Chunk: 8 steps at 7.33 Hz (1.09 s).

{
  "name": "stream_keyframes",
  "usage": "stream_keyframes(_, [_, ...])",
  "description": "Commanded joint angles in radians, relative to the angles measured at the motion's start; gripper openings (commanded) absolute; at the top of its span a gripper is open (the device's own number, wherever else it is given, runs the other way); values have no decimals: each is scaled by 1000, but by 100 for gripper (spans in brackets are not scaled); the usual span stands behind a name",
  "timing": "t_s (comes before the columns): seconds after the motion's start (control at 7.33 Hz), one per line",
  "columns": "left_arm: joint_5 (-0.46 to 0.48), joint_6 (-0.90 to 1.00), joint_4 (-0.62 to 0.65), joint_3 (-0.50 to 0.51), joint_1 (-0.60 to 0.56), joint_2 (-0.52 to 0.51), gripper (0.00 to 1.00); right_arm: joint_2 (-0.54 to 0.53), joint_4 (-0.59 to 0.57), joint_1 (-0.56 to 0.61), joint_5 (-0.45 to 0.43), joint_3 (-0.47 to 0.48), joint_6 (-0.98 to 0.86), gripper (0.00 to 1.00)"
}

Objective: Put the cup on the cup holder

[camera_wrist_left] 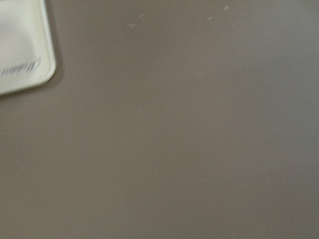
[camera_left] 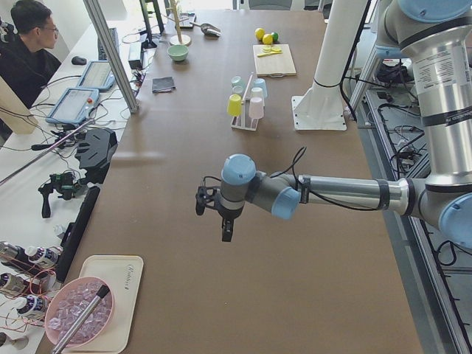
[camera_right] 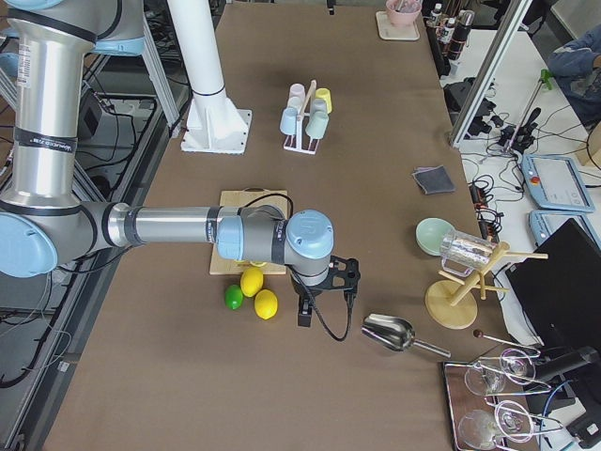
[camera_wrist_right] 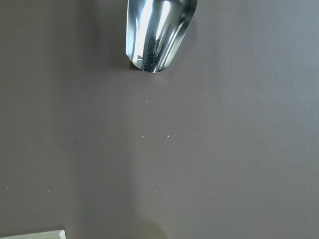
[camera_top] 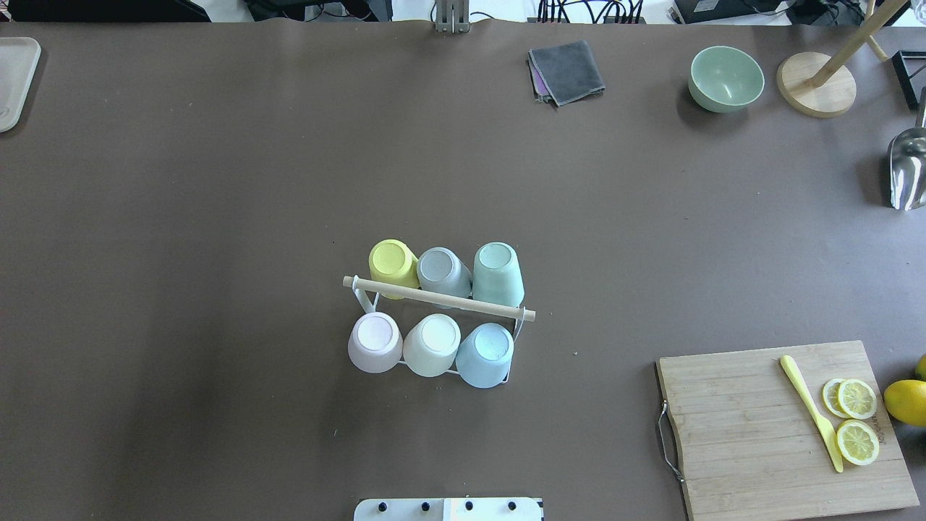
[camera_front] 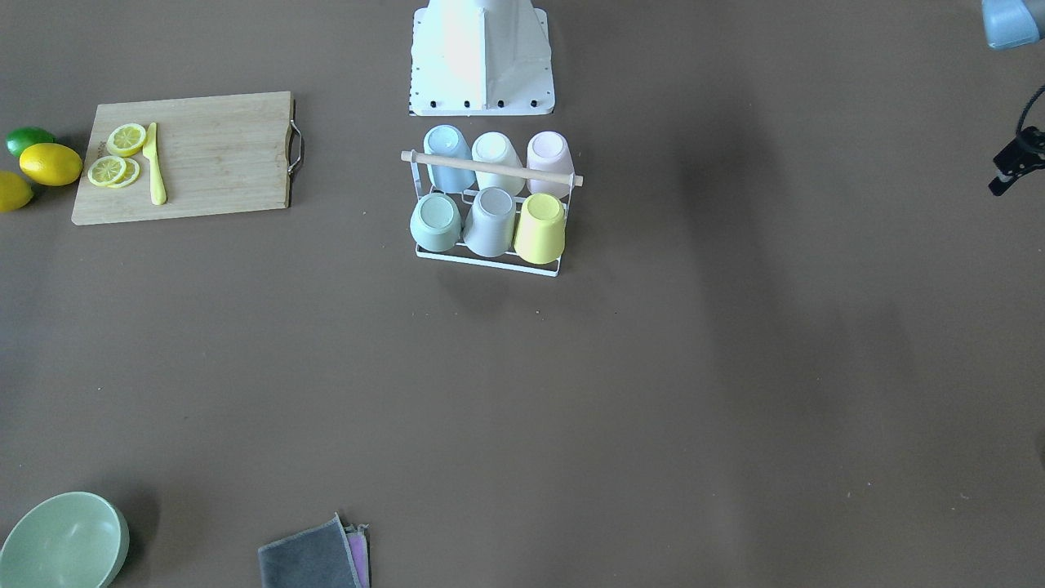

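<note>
The cup holder (camera_top: 438, 298) is a white wire rack with a wooden rod handle, standing mid-table in front of the robot base (camera_front: 482, 57). Upside-down cups fill its pegs: yellow (camera_top: 392, 262), grey (camera_top: 441, 269) and green (camera_top: 498, 271) in the far row, pink (camera_top: 375, 340), white (camera_top: 432, 341) and blue (camera_top: 486, 351) in the near row. No loose cup shows. My left gripper (camera_left: 223, 225) hangs over bare table far out to the left, near a white tray (camera_wrist_left: 22, 45). Far to the right, my right gripper (camera_right: 305, 315) hangs beside a metal scoop (camera_wrist_right: 157, 32). Both grippers are open.
A wooden cutting board (camera_top: 745, 449) with lemon slices and a yellow knife lies at the near right, with lemons (camera_top: 908, 401) beside it. A green bowl (camera_top: 725, 78), a grey cloth (camera_top: 566, 71) and a wooden stand (camera_top: 816, 92) sit at the far edge. A person (camera_left: 26, 44) sits beyond the table.
</note>
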Motion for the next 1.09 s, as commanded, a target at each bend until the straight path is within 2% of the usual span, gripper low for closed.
stream_keyframes(0.0, [-93, 34, 7, 106, -113, 33, 98, 7, 1, -10, 1, -2, 0, 100])
stream_keyframes(0.14, [-79, 90, 34, 124, -146, 30, 98, 6, 1, -10, 1, -1, 0, 100])
stream_keyframes(0.27, [-56, 156, 119, 124, -157, 22, 98, -2, 1, -10, 0, -1, 0, 100])
stream_keyframes(0.41, [9, 193, 181, 118, -168, -4, 98, -4, 1, -10, 0, -1, 0, 100])
stream_keyframes(0.68, [28, 195, 329, 110, -166, -118, 98, 5, 3, -19, -3, 1, 0, 100])
stream_keyframes(0.82, [37, 194, 406, 110, -163, -186, 98, 19, 4, -43, -32, -1, 0, 100])
stream_keyframes(0.95, [37, 195, 425, 110, -162, -214, 98, 35, 9, -45, -46, 2, 0, 100])
